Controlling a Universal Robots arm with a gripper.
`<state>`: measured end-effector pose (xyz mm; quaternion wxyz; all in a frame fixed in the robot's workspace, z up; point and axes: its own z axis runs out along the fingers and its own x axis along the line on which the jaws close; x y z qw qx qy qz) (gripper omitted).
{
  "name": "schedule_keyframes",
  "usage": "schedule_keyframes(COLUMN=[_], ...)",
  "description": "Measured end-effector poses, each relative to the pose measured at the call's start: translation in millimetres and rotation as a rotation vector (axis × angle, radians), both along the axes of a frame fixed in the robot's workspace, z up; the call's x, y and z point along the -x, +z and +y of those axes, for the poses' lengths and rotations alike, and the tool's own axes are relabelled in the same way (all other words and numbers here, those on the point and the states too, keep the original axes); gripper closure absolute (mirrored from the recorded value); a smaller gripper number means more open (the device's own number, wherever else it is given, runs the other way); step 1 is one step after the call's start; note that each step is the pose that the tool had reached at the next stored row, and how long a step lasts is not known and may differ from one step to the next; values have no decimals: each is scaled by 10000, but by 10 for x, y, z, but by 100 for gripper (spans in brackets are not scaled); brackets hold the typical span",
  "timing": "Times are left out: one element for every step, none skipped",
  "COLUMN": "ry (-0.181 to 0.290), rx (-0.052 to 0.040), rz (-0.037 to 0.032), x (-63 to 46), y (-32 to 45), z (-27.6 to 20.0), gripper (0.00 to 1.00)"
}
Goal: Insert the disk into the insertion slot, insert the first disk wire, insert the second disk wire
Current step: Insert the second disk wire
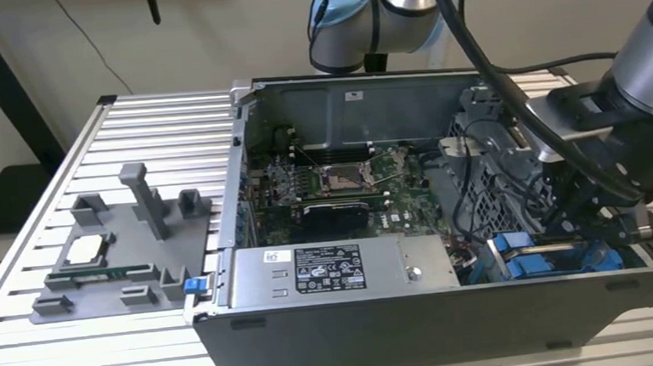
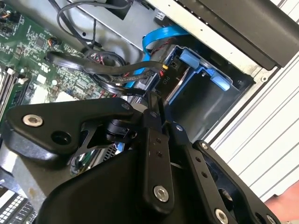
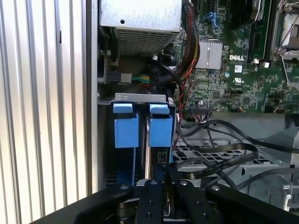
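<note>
The disk (image 3: 146,140) stands on edge in the insertion slot (image 3: 140,97), a grey metal bay at the case's corner, between two bright blue frame parts (image 3: 126,130). In the exterior view the blue parts (image 1: 530,262) sit at the case's front corner, on that view's right. My gripper (image 1: 588,233) reaches down into that corner, right over the disk's end. In both wrist views its fingers stand close together: gripper (image 2: 156,100), gripper (image 3: 166,176). They are shut on the end of a black disk wire (image 2: 133,91) at the disk's connector edge. A wire plug with red and yellow leads (image 2: 166,71) sits there.
A grey power supply box (image 1: 332,270) lies along the case's front beside the bay. Black cables (image 3: 219,161) loop over a perforated metal cage. The motherboard (image 1: 338,182) fills the case floor. A grey fixture (image 1: 115,247) holds parts on the slatted table at the exterior view's left.
</note>
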<state>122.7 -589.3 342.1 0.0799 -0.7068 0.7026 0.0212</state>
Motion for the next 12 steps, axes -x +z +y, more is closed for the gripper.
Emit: schedule_keyframes(ry=[-11, -20, -26, -33, -39, -46, -54, -63, -74, -86, -99, -112], rx=[-1, -1, 1, 2, 2, 1, -1, -4, 0, 0, 1, -1], rz=[0, 0, 0, 0, -1, 0, -1, 0, 0, 0, 0, 0], x=[-1, -1, -2, -2, -2, -2, -3, -3, -3, -3, -3, -4], y=[-4, -6, -8, -8, -11, -13, -18, -24, -27, -31, -37, -46], z=[2, 3, 6, 9, 11, 13, 14, 14, 14, 14, 13, 14], gripper=[100, 100, 100, 100, 100, 100, 100, 100, 100, 100, 100, 100])
